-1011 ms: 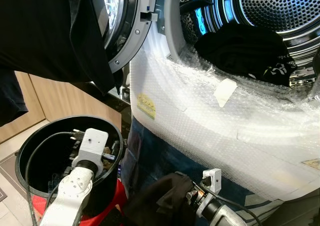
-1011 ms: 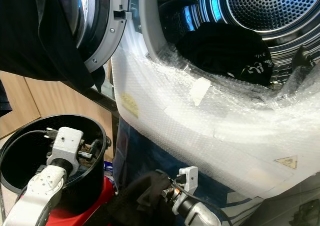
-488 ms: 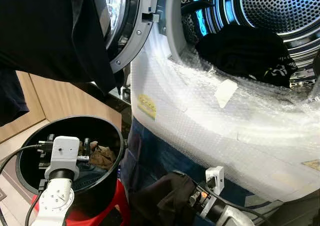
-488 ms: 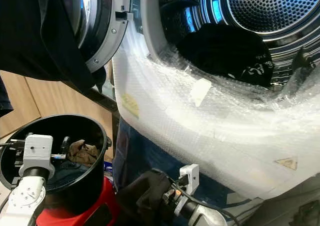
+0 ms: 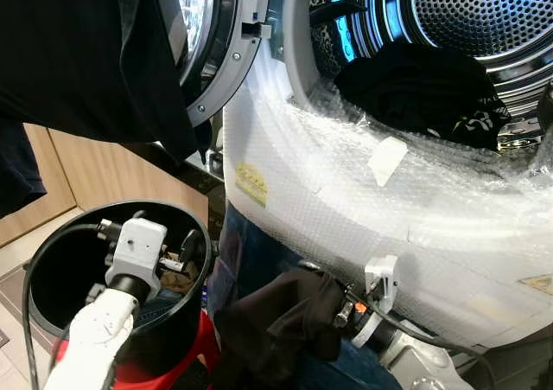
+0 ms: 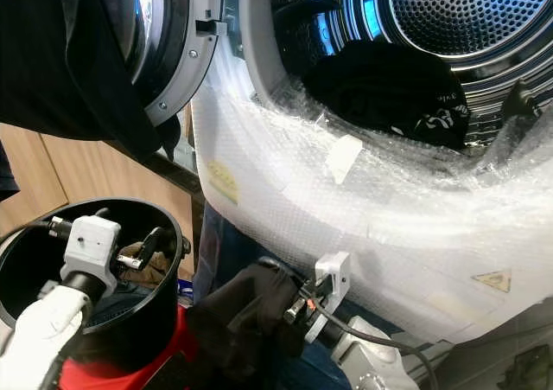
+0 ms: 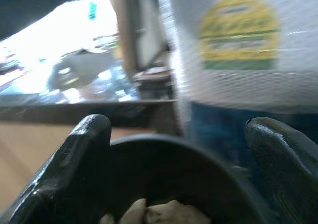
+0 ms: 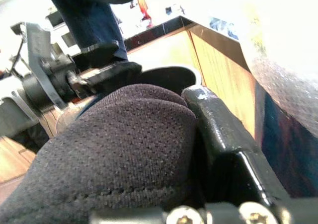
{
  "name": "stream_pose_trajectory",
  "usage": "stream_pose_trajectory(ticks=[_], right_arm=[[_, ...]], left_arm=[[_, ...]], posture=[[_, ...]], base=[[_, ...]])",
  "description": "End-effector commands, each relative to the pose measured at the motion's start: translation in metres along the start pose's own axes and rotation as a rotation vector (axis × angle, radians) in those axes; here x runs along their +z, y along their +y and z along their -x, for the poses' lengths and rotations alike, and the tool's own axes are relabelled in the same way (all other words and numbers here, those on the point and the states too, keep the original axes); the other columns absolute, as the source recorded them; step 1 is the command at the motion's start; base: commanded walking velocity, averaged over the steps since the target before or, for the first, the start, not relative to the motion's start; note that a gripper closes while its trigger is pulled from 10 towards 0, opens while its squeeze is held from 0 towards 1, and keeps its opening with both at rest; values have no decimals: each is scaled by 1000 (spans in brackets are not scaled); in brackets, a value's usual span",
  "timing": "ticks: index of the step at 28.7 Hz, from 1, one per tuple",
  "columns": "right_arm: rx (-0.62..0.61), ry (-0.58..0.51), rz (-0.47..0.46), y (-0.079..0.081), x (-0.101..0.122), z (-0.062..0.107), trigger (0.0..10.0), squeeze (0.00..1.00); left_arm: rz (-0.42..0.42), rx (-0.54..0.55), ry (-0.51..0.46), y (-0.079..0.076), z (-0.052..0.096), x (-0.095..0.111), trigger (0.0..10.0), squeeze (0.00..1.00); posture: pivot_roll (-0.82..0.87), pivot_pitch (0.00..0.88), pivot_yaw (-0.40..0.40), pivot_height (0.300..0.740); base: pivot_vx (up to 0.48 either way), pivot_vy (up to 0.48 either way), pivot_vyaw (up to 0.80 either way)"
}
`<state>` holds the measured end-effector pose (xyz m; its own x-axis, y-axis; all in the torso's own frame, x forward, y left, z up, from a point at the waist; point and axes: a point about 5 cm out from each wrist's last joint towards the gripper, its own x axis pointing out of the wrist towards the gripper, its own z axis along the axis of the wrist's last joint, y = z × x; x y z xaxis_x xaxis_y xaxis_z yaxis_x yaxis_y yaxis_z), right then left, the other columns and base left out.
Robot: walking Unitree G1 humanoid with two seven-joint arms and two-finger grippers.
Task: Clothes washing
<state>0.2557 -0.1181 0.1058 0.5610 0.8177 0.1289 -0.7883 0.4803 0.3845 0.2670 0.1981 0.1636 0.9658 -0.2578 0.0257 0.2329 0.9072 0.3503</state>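
Left eye view: front-loading washing machine with a perforated steel drum (image 5: 484, 18), porthole door (image 5: 220, 53) swung open to the left, front panel wrapped in clear bubble wrap (image 5: 363, 200) bearing a yellow label (image 5: 251, 183).

Black garments with white print (image 5: 423, 92): heaped in the near part of the drum, just behind the door opening.

Large black cloth (image 5: 78, 53): hangs at far left, in front of the open door.

Round black plastic bucket (image 5: 52, 273): near left, standing on a red base (image 5: 186, 360), beside wooden cabinet panels (image 5: 95, 178). A crumpled brown cloth (image 5: 177, 265) lies inside it, toward its right wall.

Left gripper (image 5: 183, 253): over the bucket's mouth, pointing right toward the machine. In the left wrist view its two black fingers (image 7: 74, 159) stand well apart with nothing between them, the bucket rim and the brown cloth below.

Right gripper (image 5: 333, 308): near centre, low in front of the machine's wrapped panel, pointing left. Its fingers are closed on a dark brown-black mesh garment (image 5: 276, 321), which bunches over the fingertips and hangs down just right of the bucket. The right wrist view shows the fabric's fine weave pressed against one black finger (image 8: 223, 139).
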Motion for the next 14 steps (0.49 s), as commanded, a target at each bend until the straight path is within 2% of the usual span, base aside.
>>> stream_pose_trajectory(ticks=[1,3,6,7,8,10,14], right_arm=[[23,-13,49,0,15,6,0,0],[30,-7,63,-1,20,8,0,0],[56,-8,91,-2,30,9,0,0],[73,-11,110,-2,37,8,0,0],[77,-11,118,-2,40,7,0,0],[84,-15,140,-4,47,6,0,0],[123,-36,148,1,55,2,0,0]], left_arm=[[28,-149,-33,-9,2,14,10000,0],[25,-253,-37,-13,4,19,10000,0],[5,-463,-16,-27,8,24,10000,0],[6,-574,13,-35,11,24,10000,1000],[17,-609,27,-37,12,23,10000,1000],[-15,-764,114,-45,20,15,10000,1000],[-72,-834,180,-47,21,5,10000,1000]], posture=[[216,0,-120,740],[219,0,-126,740],[217,0,-132,740],[214,0,-131,740],[214,0,-131,740],[218,0,-136,740],[222,0,-136,740]], base=[[0,0,0],[0,0,0],[0,0,0],[0,0,0],[0,0,0],[0,0,0],[0,0,0]])
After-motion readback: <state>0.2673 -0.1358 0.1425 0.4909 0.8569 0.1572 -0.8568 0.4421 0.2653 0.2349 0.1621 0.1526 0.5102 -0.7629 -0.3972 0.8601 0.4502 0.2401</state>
